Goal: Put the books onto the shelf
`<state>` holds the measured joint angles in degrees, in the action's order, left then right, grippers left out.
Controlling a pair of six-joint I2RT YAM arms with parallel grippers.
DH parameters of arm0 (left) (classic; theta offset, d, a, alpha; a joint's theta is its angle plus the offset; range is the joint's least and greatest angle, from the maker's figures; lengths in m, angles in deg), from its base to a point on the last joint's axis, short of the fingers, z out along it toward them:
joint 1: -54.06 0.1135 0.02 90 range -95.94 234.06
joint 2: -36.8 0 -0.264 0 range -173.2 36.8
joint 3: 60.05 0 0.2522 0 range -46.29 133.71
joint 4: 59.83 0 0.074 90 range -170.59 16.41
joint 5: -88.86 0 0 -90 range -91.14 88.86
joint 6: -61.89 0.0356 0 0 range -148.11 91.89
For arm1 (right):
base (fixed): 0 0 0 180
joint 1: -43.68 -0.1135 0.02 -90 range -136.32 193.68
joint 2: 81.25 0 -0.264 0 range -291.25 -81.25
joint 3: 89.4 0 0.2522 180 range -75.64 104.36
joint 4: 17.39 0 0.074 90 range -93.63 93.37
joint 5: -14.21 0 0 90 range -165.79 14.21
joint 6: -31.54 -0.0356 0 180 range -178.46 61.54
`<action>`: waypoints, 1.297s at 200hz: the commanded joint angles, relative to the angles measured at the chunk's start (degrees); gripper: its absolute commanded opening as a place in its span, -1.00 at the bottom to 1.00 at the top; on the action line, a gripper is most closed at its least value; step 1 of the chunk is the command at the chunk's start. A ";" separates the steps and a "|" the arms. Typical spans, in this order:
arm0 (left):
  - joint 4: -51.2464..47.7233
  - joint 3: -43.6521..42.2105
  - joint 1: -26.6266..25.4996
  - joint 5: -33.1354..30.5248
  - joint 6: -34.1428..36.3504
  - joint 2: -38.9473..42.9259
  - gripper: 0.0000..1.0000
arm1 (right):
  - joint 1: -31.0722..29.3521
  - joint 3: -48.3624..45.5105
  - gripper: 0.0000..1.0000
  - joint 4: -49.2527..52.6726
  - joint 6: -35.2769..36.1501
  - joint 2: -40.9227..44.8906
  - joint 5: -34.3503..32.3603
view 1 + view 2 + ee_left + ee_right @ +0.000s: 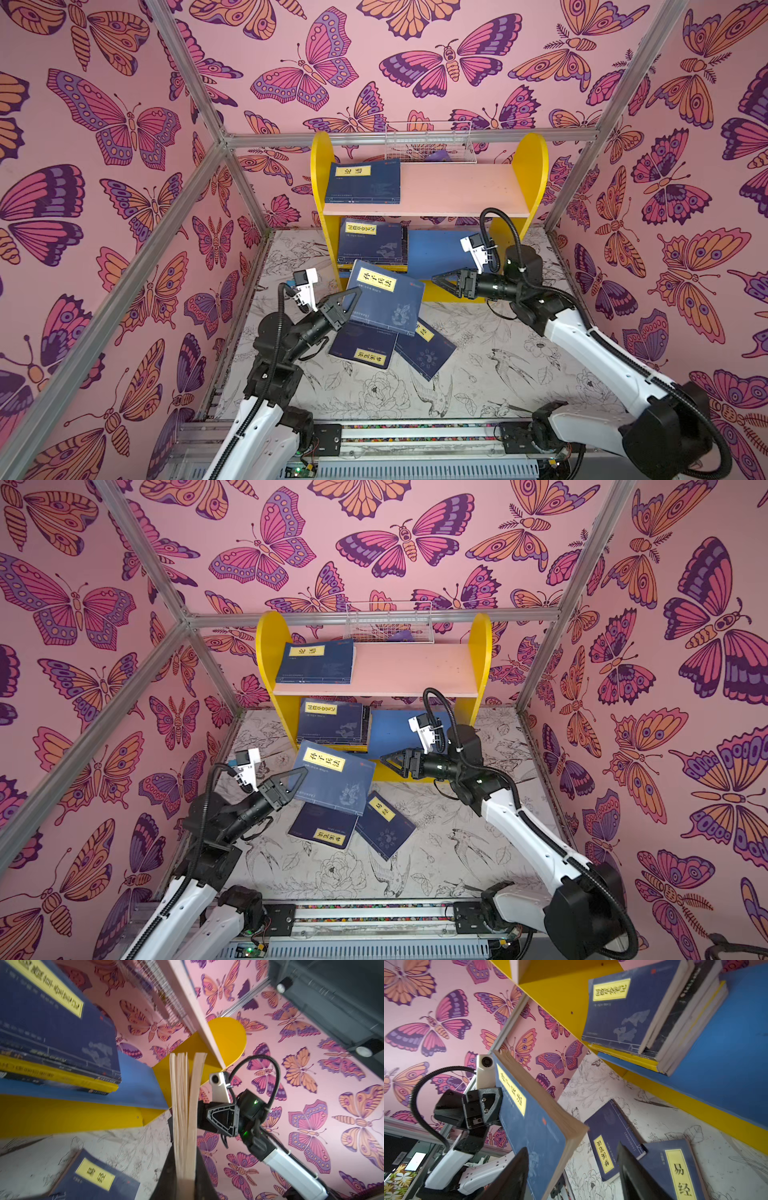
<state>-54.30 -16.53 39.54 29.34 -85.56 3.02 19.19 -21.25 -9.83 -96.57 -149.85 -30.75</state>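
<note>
A navy book (pixel 386 299) (pixel 332 777) with a yellow title label hangs tilted in front of the shelf (pixel 322 166). My left gripper (pixel 355 293) (pixel 185 1178) is shut on its left edge, and its page edges (pixel 184 1126) fan out above the fingers. My right gripper (pixel 434 276) (pixel 572 1147) is open at the book's right side, with nothing between its spread fingers. One navy book (pixel 363 180) lies on the pink upper board. A stack of books (pixel 370 243) sits on the blue lower board (pixel 436 249). Two navy books (pixel 365 345) (pixel 424 347) lie on the table.
A white wire basket (pixel 430 141) stands at the back of the upper board (pixel 457 191). Butterfly-patterned walls and metal frame posts (pixel 245 199) enclose the table (pixel 498 374). The right half of each shelf board is bare.
</note>
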 commanded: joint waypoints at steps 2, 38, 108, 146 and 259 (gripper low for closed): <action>18.89 -0.78 0.37 -3.88 -6.56 0.56 -1.00 | -0.77 -1.45 0.35 -13.73 -7.94 1.16 4.95; 32.81 -0.90 0.37 -5.93 -10.14 -2.66 -1.00 | -5.25 -0.65 0.33 -16.05 -8.65 2.52 9.28; 42.80 0.65 0.31 -6.10 -12.78 -8.74 -1.00 | -9.19 2.27 0.28 -22.07 -10.61 -0.56 7.40; 42.18 0.40 0.37 -6.57 -12.60 -8.17 -1.00 | -11.52 4.29 0.04 -26.67 -13.46 -3.81 7.70; 16.25 1.94 0.37 -11.52 -4.26 -1.50 0.40 | -11.61 26.39 -1.00 -4.92 1.90 -8.22 -2.19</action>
<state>-27.24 -16.36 39.80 21.10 -94.61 -1.66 6.86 -6.43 -25.48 -105.05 -157.08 -28.15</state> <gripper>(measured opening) 0.626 0.116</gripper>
